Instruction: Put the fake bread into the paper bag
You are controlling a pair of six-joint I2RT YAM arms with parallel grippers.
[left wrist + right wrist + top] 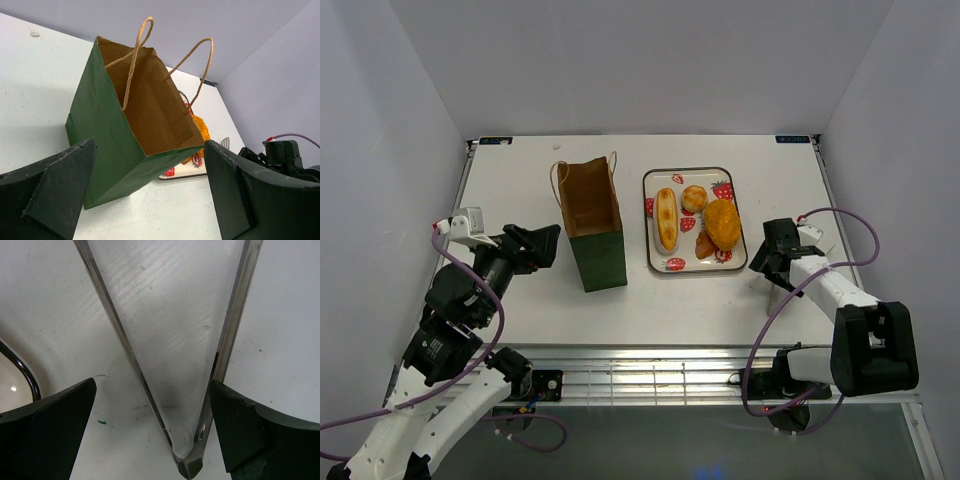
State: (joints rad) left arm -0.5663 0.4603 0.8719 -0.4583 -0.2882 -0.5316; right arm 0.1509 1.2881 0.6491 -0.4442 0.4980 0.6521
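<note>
The paper bag (592, 225) stands upright and open on the table, dark green outside and brown inside; it fills the left wrist view (110, 145). The fake bread lies on the strawberry tray (649, 232) to its right: a long roll (666, 218), a round bun (694, 198), a large orange bun (723, 223) and a dark piece (705, 245). My left gripper (548, 245) is open and empty, left of the bag and facing it (150, 170). My right gripper (767, 262) is open, right of the tray, low over the table (152, 385).
Metal tongs (190, 467) lie flat on the table, their joined end between my right gripper's open jaws and their arms spreading away. The tray's rim (27, 375) shows at the left of the right wrist view. White walls enclose the table.
</note>
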